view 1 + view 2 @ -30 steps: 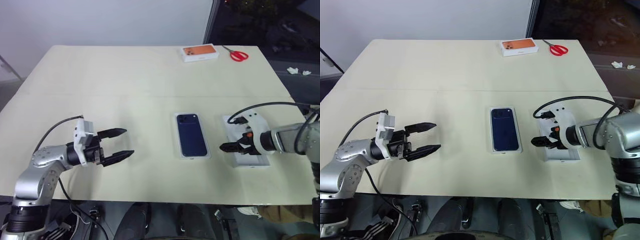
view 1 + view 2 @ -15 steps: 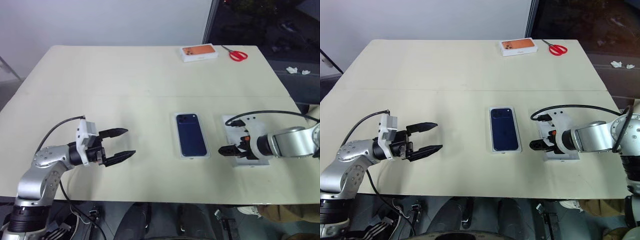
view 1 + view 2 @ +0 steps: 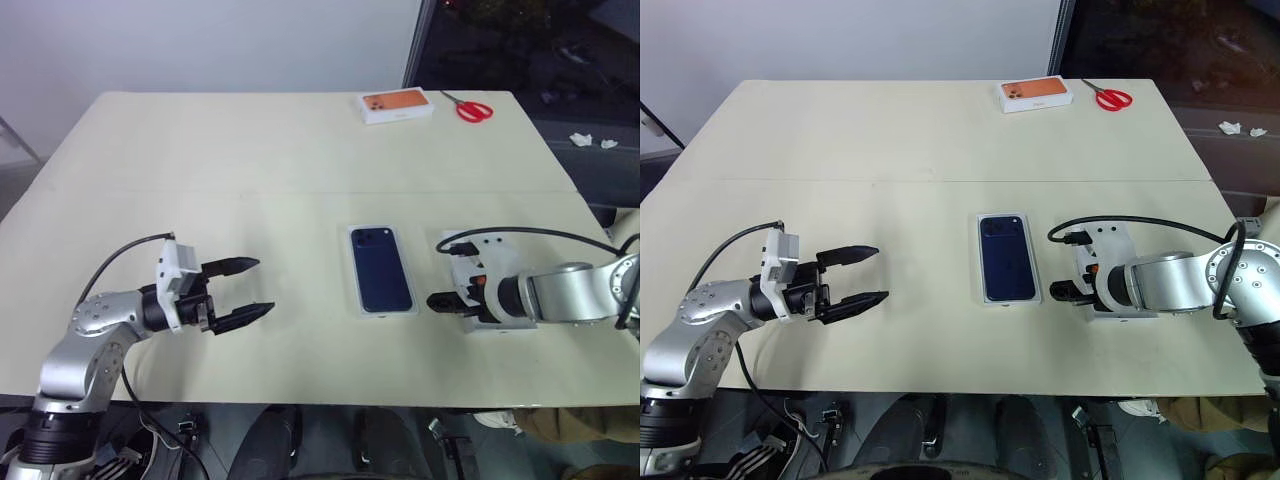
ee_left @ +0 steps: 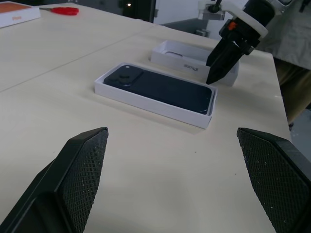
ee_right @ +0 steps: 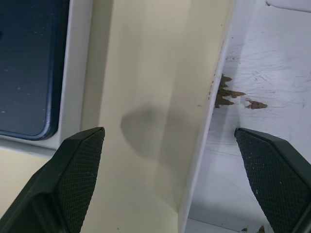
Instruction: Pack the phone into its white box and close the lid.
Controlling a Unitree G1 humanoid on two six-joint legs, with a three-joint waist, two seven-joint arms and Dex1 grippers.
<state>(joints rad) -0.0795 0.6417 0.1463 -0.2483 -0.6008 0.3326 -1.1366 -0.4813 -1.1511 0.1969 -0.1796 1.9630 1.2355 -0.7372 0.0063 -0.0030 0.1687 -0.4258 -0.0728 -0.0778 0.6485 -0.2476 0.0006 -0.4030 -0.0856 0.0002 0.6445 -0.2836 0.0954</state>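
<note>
A wide cream table [image 3: 250,150] stands before a pale wall, with a dark area beyond its far right corner. Near the middle of the table, a little to the right, lies the phone [image 3: 382,270], slim and dark navy blue, with rounded corners and a small camera cluster in its far left corner. It rests flat inside the white box [image 4: 148,102], a shallow tray barely larger than the phone, whose thin white rim shows all around it. Just to the right of the tray, apart from it, lies the lid [image 4: 192,57], white, with its open side up; the inside is plain white with a few small brown marks.

The right gripper [image 3: 440,302] hangs low over the strip of table between the tray and the lid, pointing downward, and its two black fingers stand wide apart, holding nothing. The left gripper [image 3: 245,290] is well to the left of the tray, above the near part of the table, pointing toward the right, fingers also spread and empty.

At the far edge lie a white box with an orange phone picture [image 3: 397,105] and red scissors [image 3: 472,107]
</note>
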